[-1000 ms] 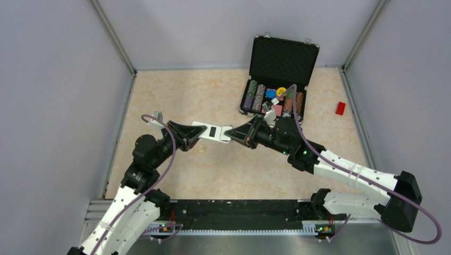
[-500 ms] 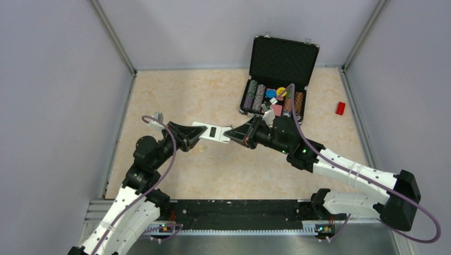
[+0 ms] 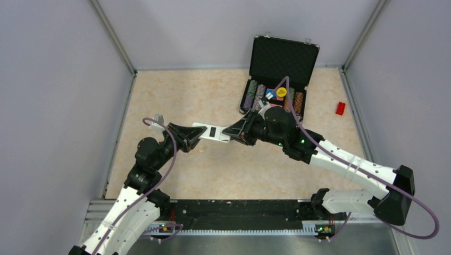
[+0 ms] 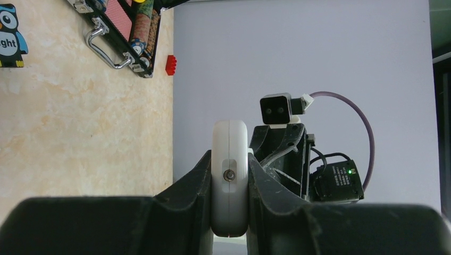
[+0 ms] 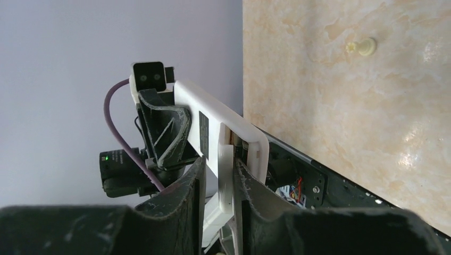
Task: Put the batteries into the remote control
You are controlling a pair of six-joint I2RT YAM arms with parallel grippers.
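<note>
White plastic forms the remote control (image 3: 211, 132), which is carried clear of the desk (image 3: 175, 95), bridged lengthwise between the two arms near the middle of the work area. The left pincer (image 3: 191, 136) is closed on one end of it: in the left wrist view both fingers (image 4: 199, 183) press against opposite sides, with the end face pointing at the camera. This clamp is judged to act as a vice, so that the white back with its small dark rectangle (image 3: 213, 131) faces up and can be reached from the other side. The right pincer (image 3: 234, 132) meets the opposite end. In the right wrist view its jaws stand narrowly apart around a thin white strip (image 5: 225, 178) at that end, with a dark gap on one side. Whether the strip is pinched or free cannot be told, nor whether it is a cover or part of the body. Battery ends are visible in the gap beside the strip, so loading is judged already begun. An open black case (image 3: 282, 56), a red block (image 3: 340, 108) and a cream peg (image 3: 202, 150) lie apart from the work.
</note>
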